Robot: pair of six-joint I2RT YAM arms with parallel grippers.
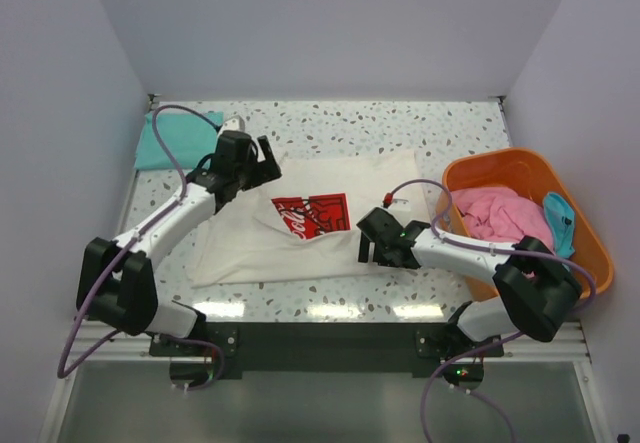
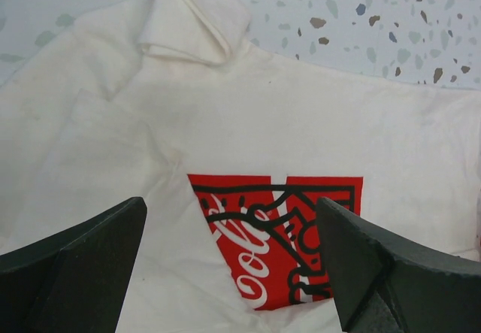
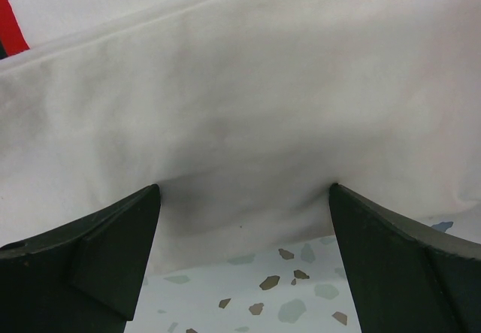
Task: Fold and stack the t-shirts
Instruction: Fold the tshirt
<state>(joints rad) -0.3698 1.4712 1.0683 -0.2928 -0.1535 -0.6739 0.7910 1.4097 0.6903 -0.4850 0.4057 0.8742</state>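
On table [image 1: 400, 128]: cream t-shirt [image 1: 290, 243], teal t-shirt [image 1: 160, 153]; basket [image 1: 490, 160] holds two more.

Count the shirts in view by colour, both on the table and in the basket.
Cream shirt, spread on the table: 1
Teal shirt, at the table's far left corner: 1
Pink shirt, in the orange basket: 1
Blue shirt, in the basket: 1
Total: 4
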